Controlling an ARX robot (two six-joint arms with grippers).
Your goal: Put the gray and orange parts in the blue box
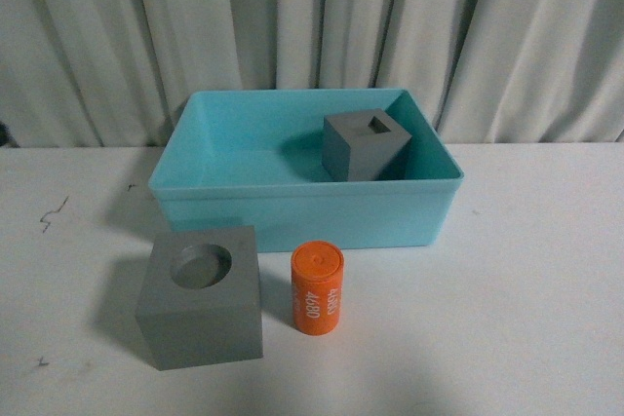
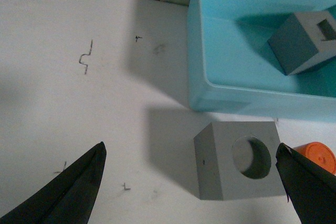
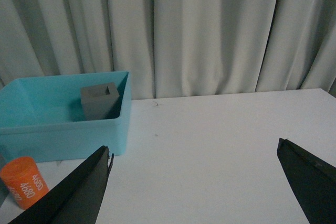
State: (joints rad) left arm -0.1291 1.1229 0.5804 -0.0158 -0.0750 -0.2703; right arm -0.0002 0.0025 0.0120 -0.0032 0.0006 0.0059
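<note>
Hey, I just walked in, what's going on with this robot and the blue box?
The robot is sorting parts into the blue box. One gray cube with a rectangular recess already sits inside it. The gray cube with a round recess and the orange cylinder stand on the white table in front of the box. Both grippers are open and empty: the left gripper is near the round-recess cube, the right gripper over bare table.

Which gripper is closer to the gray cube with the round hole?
Left. The left gripper hangs open short of the gray cube, which shows framed by its jaws. The right gripper is open over the table off to the side, beyond the orange cylinder.
</note>
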